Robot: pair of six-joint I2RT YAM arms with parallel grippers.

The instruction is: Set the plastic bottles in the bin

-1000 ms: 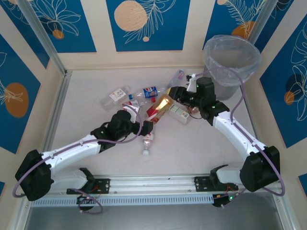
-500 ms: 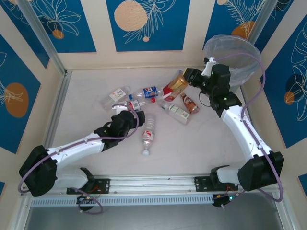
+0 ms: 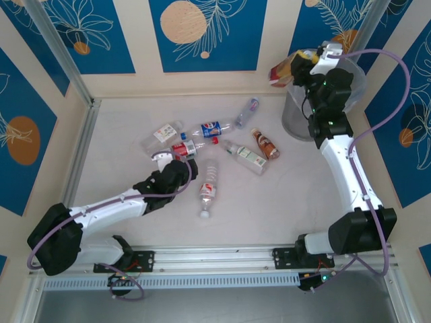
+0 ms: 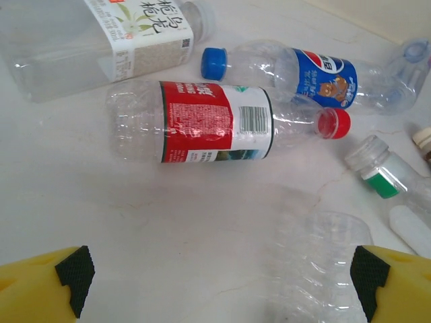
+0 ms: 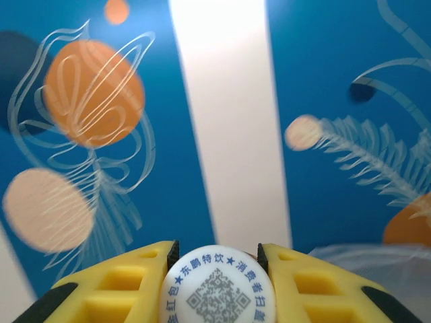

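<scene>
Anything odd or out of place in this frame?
The bottle in the right gripper sticks out sideways past the left rim of the bin, so part of it seems to hang outside the opening. The other bottles simply lie on their sides.

- Worktop (image 4: pixel 135 215): pale, stone-look surface, smooth, with a soft sheen and faint veining.
- Red-label bottle (image 4: pixel 202 121): thin clear plastic, ribbed and glossy; shiny film label; smooth red plastic cap.
- Blue-label bottle (image 4: pixel 316 70): clear plastic, dented and creased; glossy blue cap.
- White-label bottle (image 4: pixel 101 33): smooth clear plastic; matt white label.
- Left tool (image 4: pixel 222 269): yellow plastic fingers with matt black pads (image 4: pixel 73 269).
- Right tool (image 5: pixel 215 269): yellow plastic fingers with a moulded lattice, clasping the held bottle (image 3: pixel 283 70), whose cap is smooth, printed white plastic.
- Bin (image 3: pixel 296 124): matt grey wall, lined with a clear, crinkled film bag (image 5: pixel 357 259).
- Rail (image 3: pixel 215 254): bare ribbed metal.
</scene>
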